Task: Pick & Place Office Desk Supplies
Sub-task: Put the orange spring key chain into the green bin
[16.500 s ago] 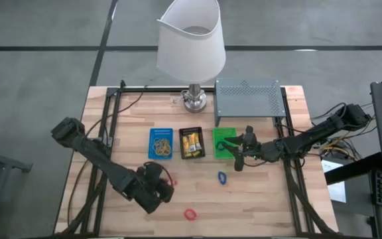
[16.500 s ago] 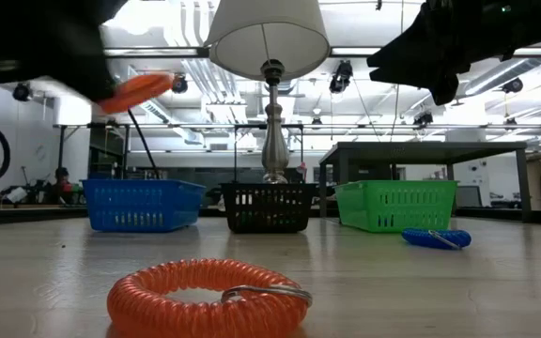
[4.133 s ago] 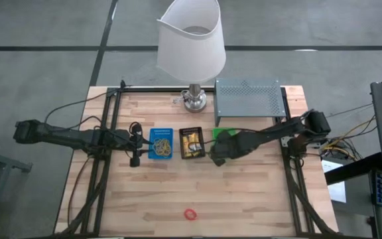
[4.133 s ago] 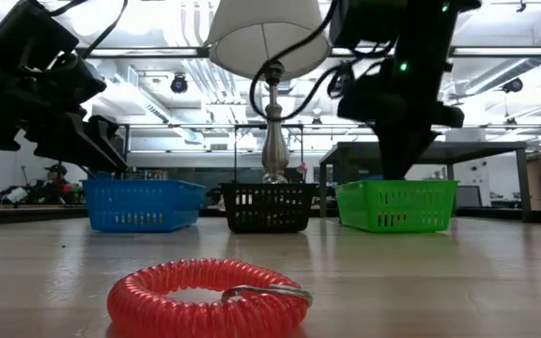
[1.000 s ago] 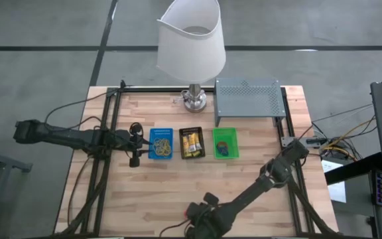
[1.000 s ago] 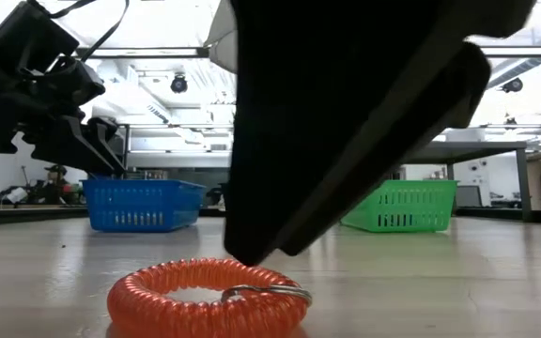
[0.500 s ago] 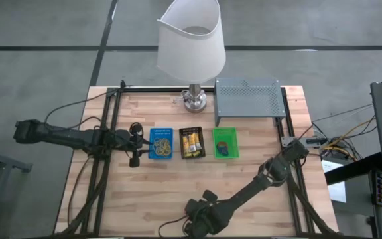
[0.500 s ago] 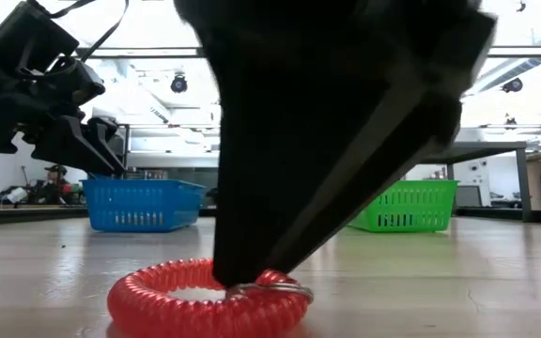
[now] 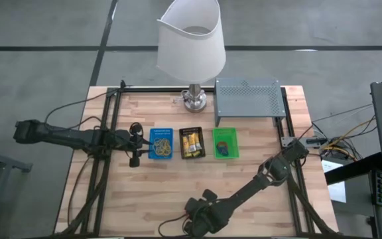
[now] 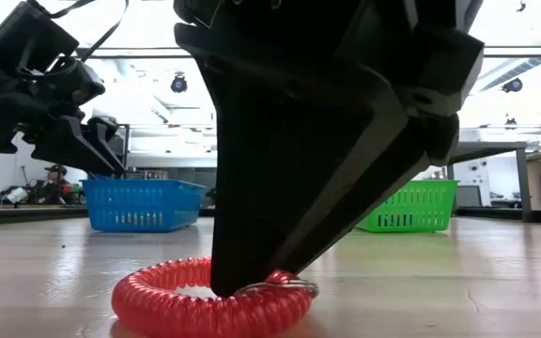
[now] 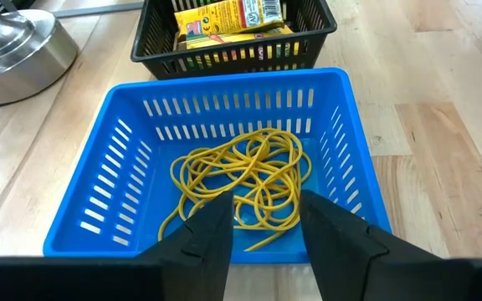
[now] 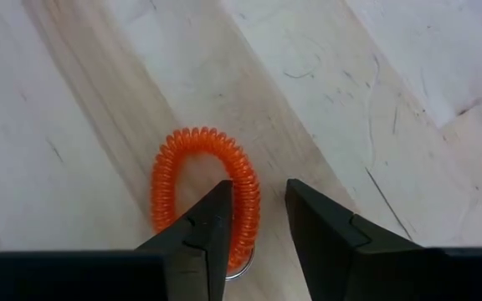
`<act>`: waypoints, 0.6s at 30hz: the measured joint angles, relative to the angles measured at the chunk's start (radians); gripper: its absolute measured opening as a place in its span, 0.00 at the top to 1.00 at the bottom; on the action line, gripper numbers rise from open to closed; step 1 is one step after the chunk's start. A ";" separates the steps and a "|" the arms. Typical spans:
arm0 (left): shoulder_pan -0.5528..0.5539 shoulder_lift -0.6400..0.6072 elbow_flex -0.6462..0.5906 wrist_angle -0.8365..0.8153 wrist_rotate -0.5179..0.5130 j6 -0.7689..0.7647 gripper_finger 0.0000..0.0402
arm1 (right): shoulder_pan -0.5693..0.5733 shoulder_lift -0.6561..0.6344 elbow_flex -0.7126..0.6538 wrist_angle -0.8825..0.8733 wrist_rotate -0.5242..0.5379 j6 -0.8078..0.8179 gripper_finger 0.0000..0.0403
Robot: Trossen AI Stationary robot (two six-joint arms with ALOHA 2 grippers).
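— How far along are you?

— Nearly done, I judge: rubber bands [image 11: 243, 180] lie in the blue tray [image 11: 341, 150], yellow packets [image 11: 228, 17] in the black tray [image 11: 320, 21]. Only 1 red coil ring [image 12: 206, 196] is loose, near the table's front edge [image 9: 144, 222].

— Your pose?

— My right gripper [image 12: 253, 226] is low, narrowly open, 1 finger inside the ring, 1 outside. My left gripper [image 11: 262, 230] hovers part-open by the blue tray.

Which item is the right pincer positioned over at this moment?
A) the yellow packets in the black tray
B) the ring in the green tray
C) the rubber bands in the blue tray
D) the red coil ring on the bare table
D: the right pincer has its open fingers straddling one side of the red coil ring on the table.
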 joint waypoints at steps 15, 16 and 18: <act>0.000 0.000 0.000 0.000 0.000 0.000 0.64 | -0.002 0.000 0.000 -0.030 0.000 0.017 0.90; 0.000 0.000 0.000 0.000 0.000 0.000 0.64 | -0.002 0.000 0.000 -0.030 0.000 0.017 0.91; 0.000 0.000 0.000 0.000 0.000 0.000 0.64 | -0.002 0.000 -0.001 -0.031 0.000 0.017 0.91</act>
